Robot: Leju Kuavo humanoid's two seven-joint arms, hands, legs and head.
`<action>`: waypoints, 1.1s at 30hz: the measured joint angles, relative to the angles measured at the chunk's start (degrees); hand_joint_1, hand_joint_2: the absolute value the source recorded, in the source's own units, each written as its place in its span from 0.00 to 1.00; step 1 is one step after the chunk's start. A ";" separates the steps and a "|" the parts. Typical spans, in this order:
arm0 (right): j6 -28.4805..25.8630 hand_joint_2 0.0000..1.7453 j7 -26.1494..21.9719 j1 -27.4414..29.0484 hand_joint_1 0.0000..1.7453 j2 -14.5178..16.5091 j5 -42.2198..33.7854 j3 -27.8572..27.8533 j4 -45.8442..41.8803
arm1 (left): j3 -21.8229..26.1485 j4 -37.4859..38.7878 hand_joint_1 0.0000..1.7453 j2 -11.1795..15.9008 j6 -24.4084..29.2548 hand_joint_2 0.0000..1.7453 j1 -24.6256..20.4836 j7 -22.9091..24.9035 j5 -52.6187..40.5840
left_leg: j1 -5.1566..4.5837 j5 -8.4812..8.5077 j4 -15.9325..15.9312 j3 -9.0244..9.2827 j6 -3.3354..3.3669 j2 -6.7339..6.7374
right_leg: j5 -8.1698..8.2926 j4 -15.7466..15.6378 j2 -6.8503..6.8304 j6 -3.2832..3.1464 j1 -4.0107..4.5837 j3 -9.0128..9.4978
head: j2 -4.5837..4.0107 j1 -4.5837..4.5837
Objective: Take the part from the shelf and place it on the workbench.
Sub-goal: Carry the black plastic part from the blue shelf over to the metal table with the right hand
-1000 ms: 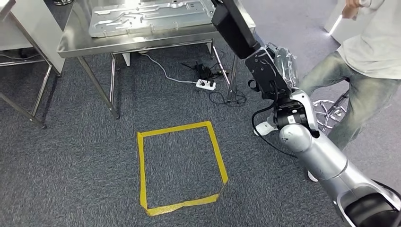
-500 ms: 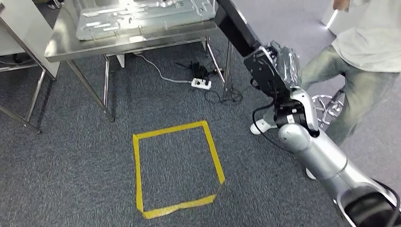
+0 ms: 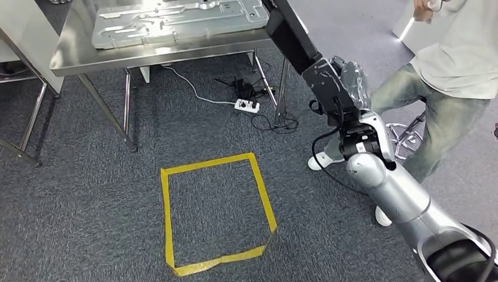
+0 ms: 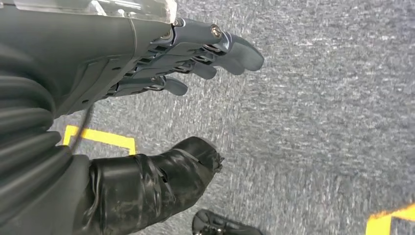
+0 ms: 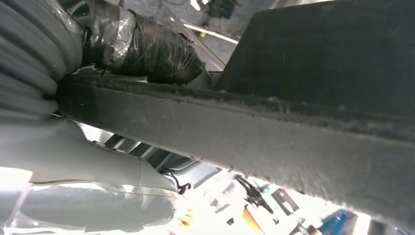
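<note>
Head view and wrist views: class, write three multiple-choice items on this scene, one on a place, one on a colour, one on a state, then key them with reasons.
1. Where does the embossed metal panel lie?
A. on the steel workbench
B. on the carpet
C. on a chair

2. What colour is the tape square on the floor?
A. red
B. yellow
C. white

3. What is the right robot hand doing?
A. hanging with nothing in it
B. pressing the floor
C. gripping a dark flat part

Key: A, the panel rests on the benchtop; B, the tape is yellow; C, the part extends from the hand.
</note>
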 joint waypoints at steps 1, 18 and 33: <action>0.02 1.00 0.02 -0.06 1.00 -0.08 -0.02 -0.03 0.10 | 0.00 0.00 0.00 -0.01 0.00 1.00 -0.01 0.01 0.01 | 0.02 -0.17 -0.29 0.52 0.12 0.03 | -1.25 3.27 -0.14 0.07 -0.05 -1.71 | 0.00 0.04; 2.82 1.00 0.55 0.06 1.00 -0.77 1.45 -0.04 1.10 | -0.02 0.02 0.00 0.08 -0.13 1.00 -0.27 0.39 0.45 | 0.17 -9.73 15.00 -4.21 -3.18 0.10 | 2.80 -2.50 -0.43 -1.86 -0.53 -0.38 | 0.00 -0.80; 7.65 1.00 0.31 -1.55 1.00 -1.17 5.95 0.14 1.25 | -0.02 0.02 0.00 0.23 -0.35 1.00 -0.02 -0.03 0.52 | -0.22 -1.01 -0.11 1.11 0.70 -0.16 | -4.26 8.55 -0.23 0.49 -0.19 -3.09 | 0.00 -0.48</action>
